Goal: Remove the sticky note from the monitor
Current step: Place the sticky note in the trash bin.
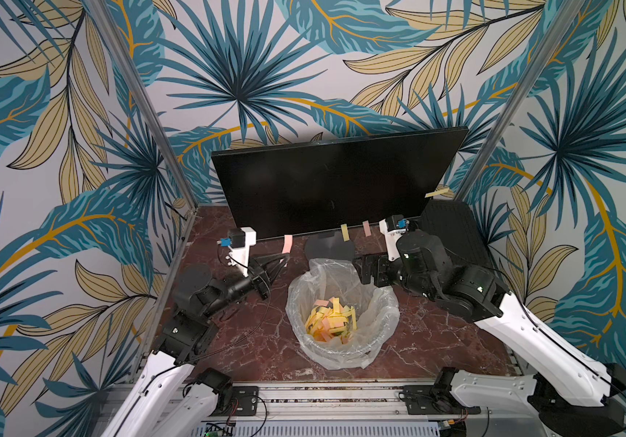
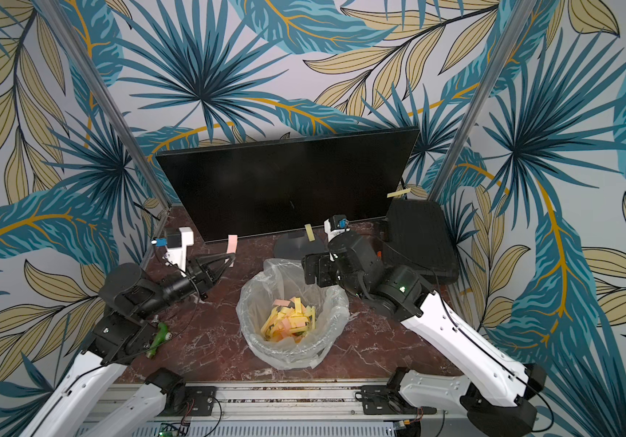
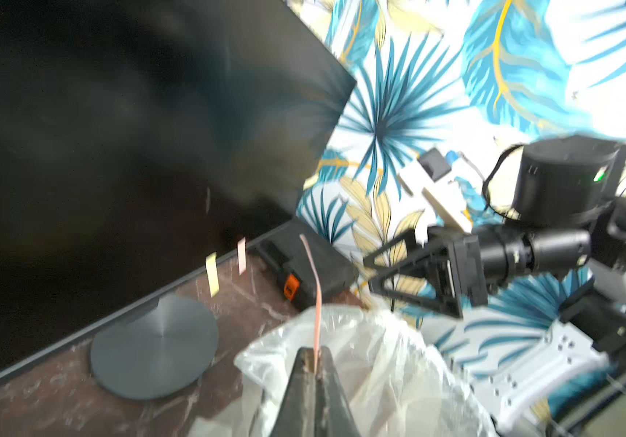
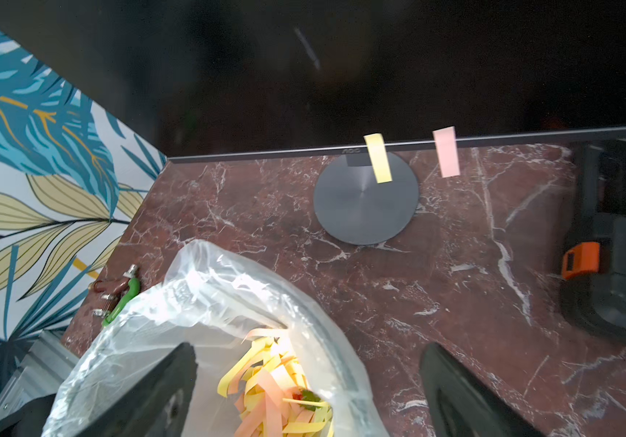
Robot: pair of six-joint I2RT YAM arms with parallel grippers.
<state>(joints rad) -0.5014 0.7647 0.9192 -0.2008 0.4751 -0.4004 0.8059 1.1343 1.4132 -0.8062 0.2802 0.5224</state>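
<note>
In both top views the monitor (image 1: 337,181) fills the centre of the frame. Left of centre, just under its lower edge, the left gripper (image 1: 285,259) is clamped on a pink sticky note (image 1: 288,244) that stands from the tips up to that edge. Right of centre, the right gripper (image 1: 360,270) hangs spread wide and empty over the lined bin (image 1: 392,304).

The left wrist view is blurred. The strip is pinched between the closed jaws, and its far end no longer clings to the bezel. This looks like the carry after the peel; the next move calls for releasing over the bin.

The right wrist view shows a yellow note (image 4: 377,159) and a second pink note (image 4: 446,151) on the lower edge, well apart from the gripper.
</note>
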